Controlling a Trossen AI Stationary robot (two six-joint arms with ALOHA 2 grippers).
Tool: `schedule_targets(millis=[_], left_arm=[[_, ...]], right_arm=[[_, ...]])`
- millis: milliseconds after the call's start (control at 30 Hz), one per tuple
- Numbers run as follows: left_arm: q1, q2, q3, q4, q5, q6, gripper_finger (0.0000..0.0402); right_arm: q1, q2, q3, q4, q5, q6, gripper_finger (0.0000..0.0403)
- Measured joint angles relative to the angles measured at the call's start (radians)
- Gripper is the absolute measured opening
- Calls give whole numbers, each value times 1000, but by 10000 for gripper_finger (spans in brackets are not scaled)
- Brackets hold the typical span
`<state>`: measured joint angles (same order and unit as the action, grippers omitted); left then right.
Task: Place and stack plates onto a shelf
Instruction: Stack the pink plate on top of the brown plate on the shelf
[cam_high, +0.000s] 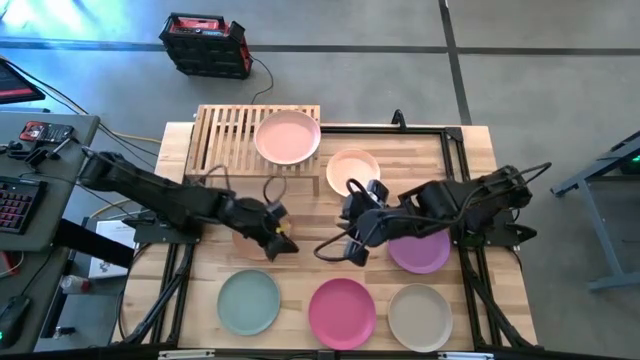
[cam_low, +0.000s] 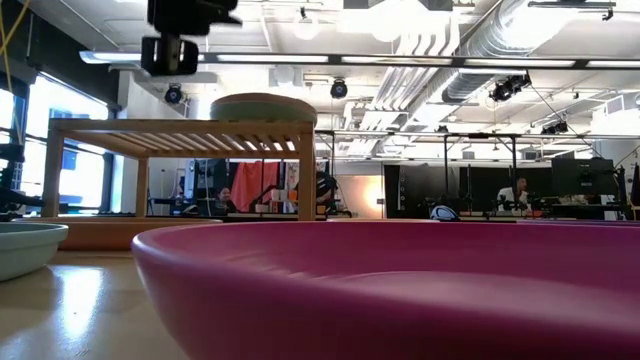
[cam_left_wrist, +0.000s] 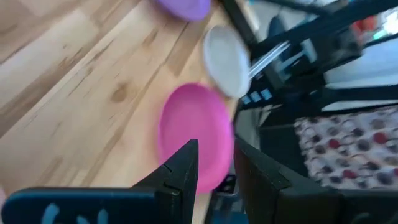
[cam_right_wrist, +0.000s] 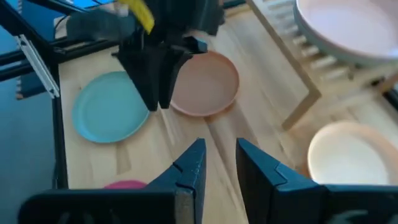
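Left pincer (cam_high: 278, 238) mid-surface, hanging over the brown plate (cam_right_wrist: 208, 84), fingers slanting to the right with a narrow gap, nothing between them. Right pincer (cam_high: 350, 228) just beside it, left of the purple plate (cam_high: 425, 255), likewise slightly parted and empty.

Plate locations:
- pink plate (cam_high: 288, 137) already up on the shelf (cam_high: 225, 135), at its right end
- peach plate (cam_high: 353, 170) on the surface (cam_high: 300, 270) just off the shelf's right corner
- sage green plate (cam_high: 249, 302), magenta plate (cam_high: 342, 312) and beige plate (cam_high: 420, 317) in a row along the near edge
- can't spot a teal one

Handling, as a guess:
- Rigid, light, matte finish, so decent friction and no flex.
- Probably not fragile, but shallow and flat, so nothing to grab from straight above.
- Best hold is the rim: one finger inside the lip, one under or outside the edge, plate tilted slightly on lift.
- Off-centre hold means the plate will hang and swing, so worth moving slowly.
- Slatted shelf top: set down flat so the foot doesn't catch a gap.
- For stacking, centre over the pink plate before release; equal sizes should nest cleanly.
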<state>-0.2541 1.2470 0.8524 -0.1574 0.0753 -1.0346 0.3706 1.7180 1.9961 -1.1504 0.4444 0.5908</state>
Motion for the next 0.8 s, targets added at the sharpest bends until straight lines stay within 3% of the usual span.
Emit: schedule_targets(millis=[333, 800], left_arm=[[-10, 183, 0, 109, -2, 35, 90], [-15, 347, 1, 284, -1, 34, 90]], right_arm=[[-1, 0, 0, -95, 0, 162, 67], [-4, 1, 0, -96, 27, 172, 67]])
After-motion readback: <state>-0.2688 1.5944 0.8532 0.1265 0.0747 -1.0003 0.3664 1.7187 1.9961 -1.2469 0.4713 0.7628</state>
